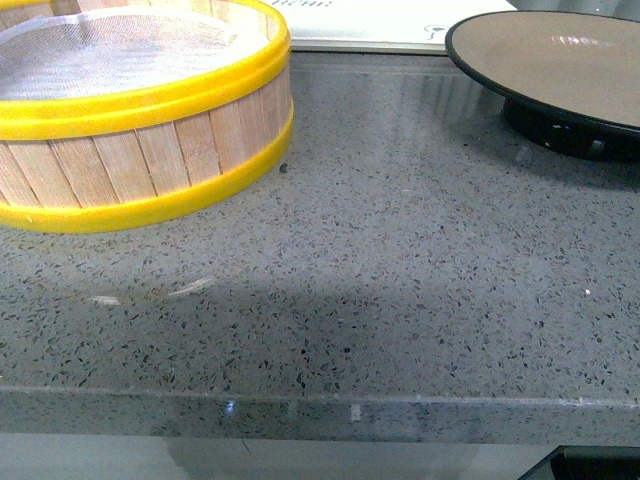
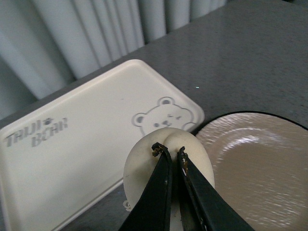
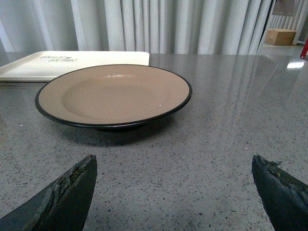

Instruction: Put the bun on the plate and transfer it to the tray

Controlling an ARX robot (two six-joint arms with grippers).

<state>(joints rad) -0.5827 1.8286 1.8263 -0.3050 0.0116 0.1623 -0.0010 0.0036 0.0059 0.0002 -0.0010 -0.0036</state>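
Left tool (image 2: 169, 151): fingers pressed almost together, just a sliver of gap, pinching the top of the bun (image 2: 142, 173) as far as I can see.
Bun: white and smooth, right under those fingertips. In the left wrist view it overlaps the bear corner of the tray (image 2: 86, 144) and the near rim of the plate (image 2: 260, 163). Can't tell from this angle whether it's lifted or touching either one.
Right tool (image 3: 173, 159): spread wide, low over the surface (image 1: 400, 280), only grey stone showing between the fingers, pointed at the plate.
Plate: tan inside, black rim, black foot, standing upright on the surface. Far right in the front view.
Tray: pale cream, lying flat, dark lettering at one end, bear face (image 2: 166, 118) at the corner closest to the plate. That corner is just beside the plate rim. Touching or not, no idea.
Steamer basket (image 1: 130, 110): wooden slats with yellow bands, sits on the left in the front view, well apart from the plate.
Surface: grey speckled stone, a bit shiny.
Curtain (image 3: 168, 24): pale pleats behind everything.
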